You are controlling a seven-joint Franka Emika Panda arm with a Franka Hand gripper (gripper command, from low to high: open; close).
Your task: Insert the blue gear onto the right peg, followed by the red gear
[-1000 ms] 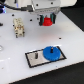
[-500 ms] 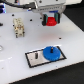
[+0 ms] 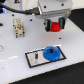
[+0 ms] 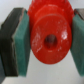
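**Red gear held aloft, offset from the loaded peg**

While the flat, round, bright-blue plastic gear (image 3: 52,52) sits on the grey rectangular plate with the black border (image 3: 34,60), apparently seated over the right peg — the peg's dark tip is visible through its centre hole — the second part is off the table. The small, round, bright-red plastic gear (image 3: 56,25) is clamped in the gripper (image 3: 56,24). The wrist view confirms this: the teal pads (image 4: 24,44) press the red gear's (image 4: 50,35) smooth hub from two opposite sides, and its centre bore faces the camera.

Governing relation: the blue gear lies below the gripper and slightly toward the exterior view's left, well apart in height. The red gear's axis appears upright, roughly parallel to the peg's. Judgement: a short lateral correction, then a straight descent, is what the next move calls for. Bore-to-peg alignment cannot be verified from these views.

The other short, thin, dark peg (image 3: 36,53) stands bare on the plate.

Change against the earlier frames: the gripper and red gear have moved to the right and lower, closer to the blue gear, and the blue gear has not shifted.
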